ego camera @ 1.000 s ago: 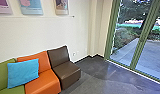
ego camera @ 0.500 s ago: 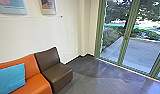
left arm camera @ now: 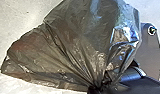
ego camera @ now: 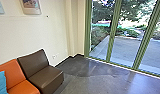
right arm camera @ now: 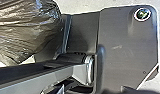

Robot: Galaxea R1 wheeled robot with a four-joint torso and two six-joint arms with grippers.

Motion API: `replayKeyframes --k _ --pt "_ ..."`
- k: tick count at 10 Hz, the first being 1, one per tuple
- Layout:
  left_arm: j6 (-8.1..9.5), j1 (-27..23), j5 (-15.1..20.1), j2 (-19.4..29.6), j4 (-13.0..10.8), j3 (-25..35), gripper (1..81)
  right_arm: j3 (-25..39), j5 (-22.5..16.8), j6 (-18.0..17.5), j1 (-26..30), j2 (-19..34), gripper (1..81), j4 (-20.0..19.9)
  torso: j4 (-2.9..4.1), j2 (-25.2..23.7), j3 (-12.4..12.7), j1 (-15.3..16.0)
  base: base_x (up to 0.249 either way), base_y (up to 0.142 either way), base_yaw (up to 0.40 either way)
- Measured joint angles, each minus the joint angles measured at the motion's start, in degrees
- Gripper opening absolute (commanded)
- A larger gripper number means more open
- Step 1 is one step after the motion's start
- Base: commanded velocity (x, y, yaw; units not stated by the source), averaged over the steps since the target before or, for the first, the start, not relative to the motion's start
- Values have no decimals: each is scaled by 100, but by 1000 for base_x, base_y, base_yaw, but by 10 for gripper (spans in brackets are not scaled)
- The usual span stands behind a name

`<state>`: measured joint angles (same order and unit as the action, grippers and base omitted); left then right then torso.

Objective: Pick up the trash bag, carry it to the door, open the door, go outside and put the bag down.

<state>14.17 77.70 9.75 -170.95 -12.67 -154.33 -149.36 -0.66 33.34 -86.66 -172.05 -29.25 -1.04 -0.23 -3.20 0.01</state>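
Note:
The dark, see-through trash bag spreads wide in the left wrist view, its plastic drawn into a tight bunch. At that bunch my left gripper is shut on the bag. The right wrist view also has part of the bag, wrinkled and shiny, beside the robot's dark plate. Green-framed glass door panels stand in the head view, with a paved yard behind the glass.
A brown chair and an orange chair with a blue cushion line the pale wall. Grey floor runs to the glass. Outside are paving and trees.
The head camera has turned right: chairs and wall pictures slide left, and more of the glass front and the yard has come into view.

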Motion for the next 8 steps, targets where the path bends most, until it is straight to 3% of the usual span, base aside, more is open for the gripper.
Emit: replayKeyframes --k 8 --pt "0 2 -13 0 0 -22 10 -4 0 0 0 -28 811 23 0 0 0 -1 0 0 -340"
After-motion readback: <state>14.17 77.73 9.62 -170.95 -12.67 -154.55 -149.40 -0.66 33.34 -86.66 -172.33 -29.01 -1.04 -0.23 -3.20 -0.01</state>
